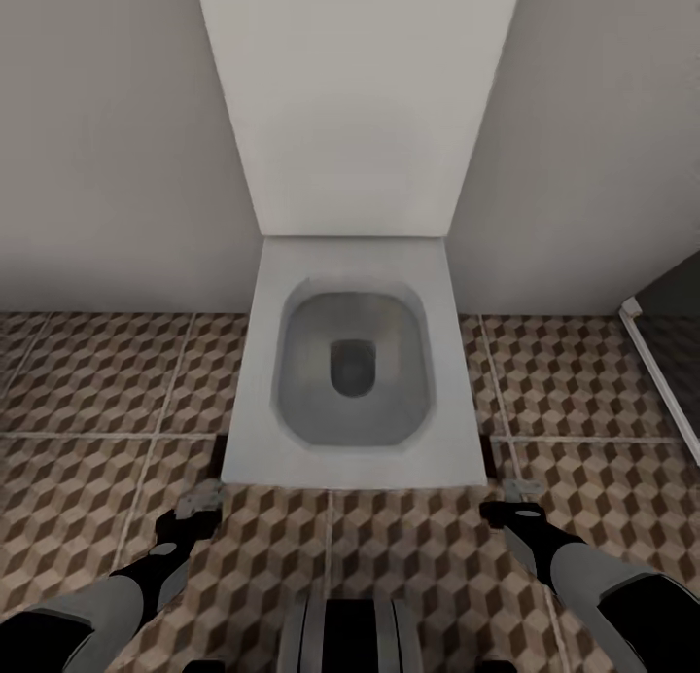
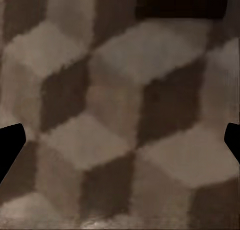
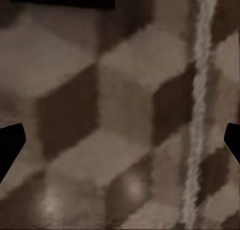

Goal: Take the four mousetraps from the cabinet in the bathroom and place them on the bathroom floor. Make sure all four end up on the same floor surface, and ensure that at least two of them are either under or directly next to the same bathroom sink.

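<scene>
The bathroom floor [image 1: 97, 381], tiled in a brown, beige and white cube pattern, spreads below me. My left gripper [image 1: 201, 500] hangs low over it in front of the toilet's near left corner. My right gripper [image 1: 517, 491] hangs by the near right corner. In the left wrist view the gripper [image 2: 120, 140] is open, with only floor tile [image 2: 125, 90] between its dark fingertips. In the right wrist view the gripper [image 3: 120, 140] is open too, above tile [image 3: 75, 115] and a pale grout line [image 3: 200, 90]. Two mousetraps lie on the floor by the toilet's near corners; the cabinet and the bathroom sink are out of view.
A white toilet [image 1: 355, 362] with its lid raised stands straight ahead against a pale wall [image 1: 107, 138]. A white-edged frame [image 1: 661, 371] runs along the floor at the right. My own base [image 1: 350, 634] sits at the bottom centre.
</scene>
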Controlling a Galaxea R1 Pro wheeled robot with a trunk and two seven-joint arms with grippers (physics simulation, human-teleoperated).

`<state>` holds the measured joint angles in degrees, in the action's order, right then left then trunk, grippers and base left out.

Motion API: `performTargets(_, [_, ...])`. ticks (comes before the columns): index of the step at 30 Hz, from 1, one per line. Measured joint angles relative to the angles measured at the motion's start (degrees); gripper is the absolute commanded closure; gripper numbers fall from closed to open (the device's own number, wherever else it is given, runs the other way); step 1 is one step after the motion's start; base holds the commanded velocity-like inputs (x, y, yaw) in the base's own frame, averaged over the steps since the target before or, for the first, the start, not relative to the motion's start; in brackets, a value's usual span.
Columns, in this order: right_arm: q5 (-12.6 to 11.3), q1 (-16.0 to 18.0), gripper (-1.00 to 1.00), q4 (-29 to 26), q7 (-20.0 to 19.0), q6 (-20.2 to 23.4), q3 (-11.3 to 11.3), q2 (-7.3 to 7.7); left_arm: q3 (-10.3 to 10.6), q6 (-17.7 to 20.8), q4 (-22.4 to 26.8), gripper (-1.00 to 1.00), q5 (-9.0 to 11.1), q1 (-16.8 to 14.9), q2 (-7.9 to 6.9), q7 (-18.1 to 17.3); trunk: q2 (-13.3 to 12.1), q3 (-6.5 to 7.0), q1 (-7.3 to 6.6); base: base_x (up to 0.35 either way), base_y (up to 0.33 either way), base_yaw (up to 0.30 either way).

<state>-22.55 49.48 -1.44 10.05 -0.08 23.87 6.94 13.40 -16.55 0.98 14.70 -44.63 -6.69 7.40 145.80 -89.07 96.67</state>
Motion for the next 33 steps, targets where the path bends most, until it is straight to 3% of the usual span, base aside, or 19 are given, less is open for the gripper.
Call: performTargets(33, [0.00,-0.03,-1.00,0.00,0.00,-0.01,0.06,0.00,-0.02,0.07,0.00,-1.00,0.04,0.00,0.00,0.01,0.00,0.00,0.00,-0.344,0.000,0.000])
